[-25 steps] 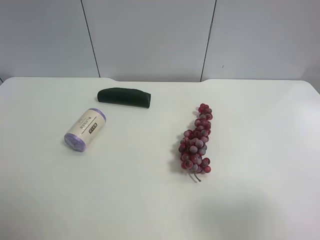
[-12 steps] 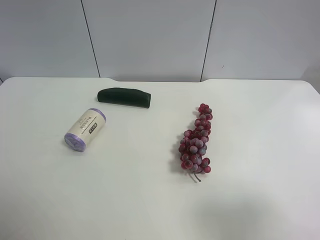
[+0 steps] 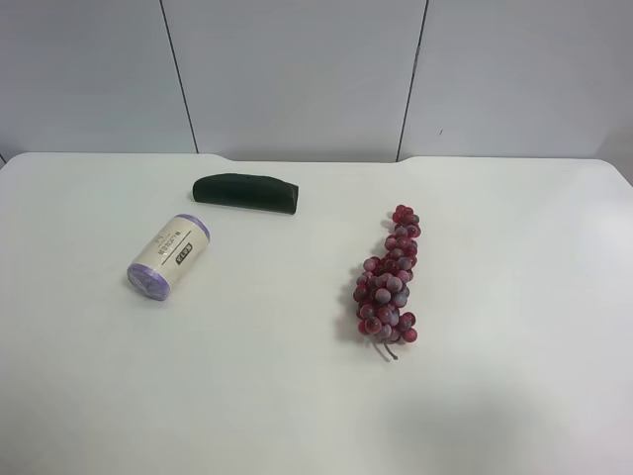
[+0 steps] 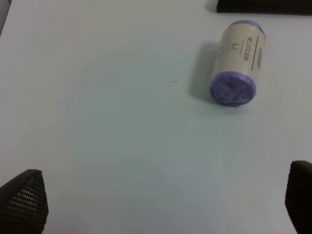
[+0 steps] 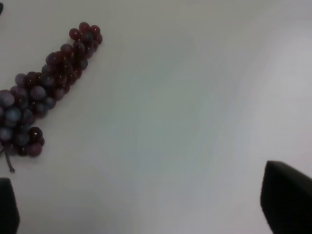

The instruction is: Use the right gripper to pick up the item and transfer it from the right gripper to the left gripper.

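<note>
The item, a cream-labelled roll with purple ends, lies on its side on the white table, left of the middle in the exterior high view. It also shows in the left wrist view, well ahead of the left gripper, which is open and empty, with only its two black fingertips in view. The right gripper is open and empty over bare table, its fingertips at the frame corners. The roll is out of the right wrist view. Neither arm shows in the exterior high view.
A red-purple grape bunch lies right of the middle, also in the right wrist view. A dark green oblong lies just behind the roll, its edge in the left wrist view. A grey panelled wall stands behind the table.
</note>
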